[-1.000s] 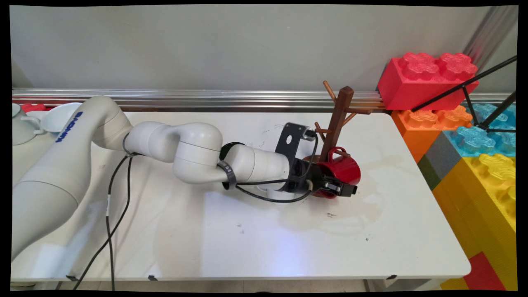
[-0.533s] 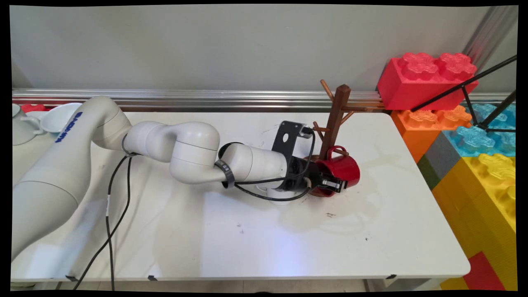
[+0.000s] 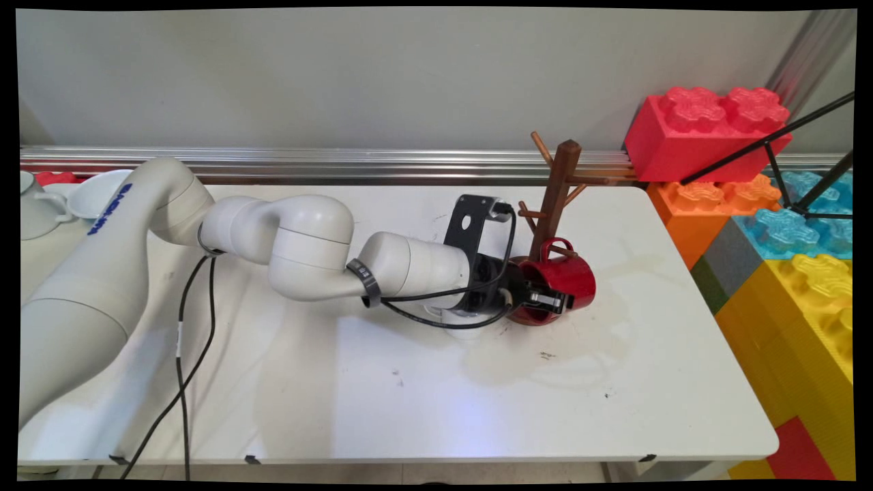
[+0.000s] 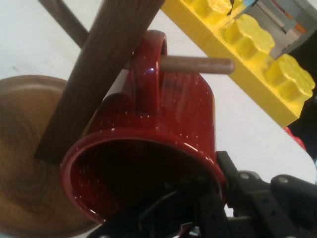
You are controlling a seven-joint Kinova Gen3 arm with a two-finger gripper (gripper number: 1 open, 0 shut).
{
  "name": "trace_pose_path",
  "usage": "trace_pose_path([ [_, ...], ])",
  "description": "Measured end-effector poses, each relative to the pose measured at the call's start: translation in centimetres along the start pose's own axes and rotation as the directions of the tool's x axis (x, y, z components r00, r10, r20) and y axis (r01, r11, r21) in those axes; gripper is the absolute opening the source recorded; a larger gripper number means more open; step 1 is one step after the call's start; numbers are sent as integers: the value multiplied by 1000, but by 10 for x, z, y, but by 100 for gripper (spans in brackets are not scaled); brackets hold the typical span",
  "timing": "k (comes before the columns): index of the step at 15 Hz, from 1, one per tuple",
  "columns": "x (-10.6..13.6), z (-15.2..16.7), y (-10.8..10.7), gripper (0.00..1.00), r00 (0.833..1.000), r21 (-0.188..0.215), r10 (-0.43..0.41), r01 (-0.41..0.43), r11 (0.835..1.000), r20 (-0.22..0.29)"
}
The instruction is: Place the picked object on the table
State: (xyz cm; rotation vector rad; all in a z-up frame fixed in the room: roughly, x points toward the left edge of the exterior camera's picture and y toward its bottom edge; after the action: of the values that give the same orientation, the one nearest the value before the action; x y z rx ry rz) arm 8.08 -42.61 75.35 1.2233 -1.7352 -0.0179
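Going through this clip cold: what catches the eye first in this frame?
The red mug, lying on its side with its handle hooked over a low peg of the brown wooden mug tree at the table's far right. The black gripper is shut on the mug's rim, one finger inside the cup. Next come the giant toy bricks, red, orange, blue and yellow, stacked beyond the white table's right edge.

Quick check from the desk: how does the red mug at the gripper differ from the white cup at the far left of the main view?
The red mug is dark glossy red; the white cup is white. The red mug lies on its side, handle looped over a peg of the wooden mug tree, its rim between the fingers of the gripper; the white cup stands upright on the table, next to a white bowl, untouched. Both have a side handle.
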Motion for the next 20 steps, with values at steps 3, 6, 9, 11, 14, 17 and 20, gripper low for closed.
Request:
trace_pose_path([
  [3,2,-4,6,0,1000,-17,-4,4,1000,2],
  [6,3,-9,14,0,1000,-37,-10,10,999,12],
  [9,4,-13,24,0,1000,-70,-14,16,997,27],
  [11,5,-15,30,0,999,-89,-13,16,996,32],
  [14,7,-18,39,0,999,-117,-12,16,993,38],
  [17,8,-23,50,0,999,-150,-8,16,989,52],
  [20,7,-29,58,0,997,-176,8,4,984,72],
])
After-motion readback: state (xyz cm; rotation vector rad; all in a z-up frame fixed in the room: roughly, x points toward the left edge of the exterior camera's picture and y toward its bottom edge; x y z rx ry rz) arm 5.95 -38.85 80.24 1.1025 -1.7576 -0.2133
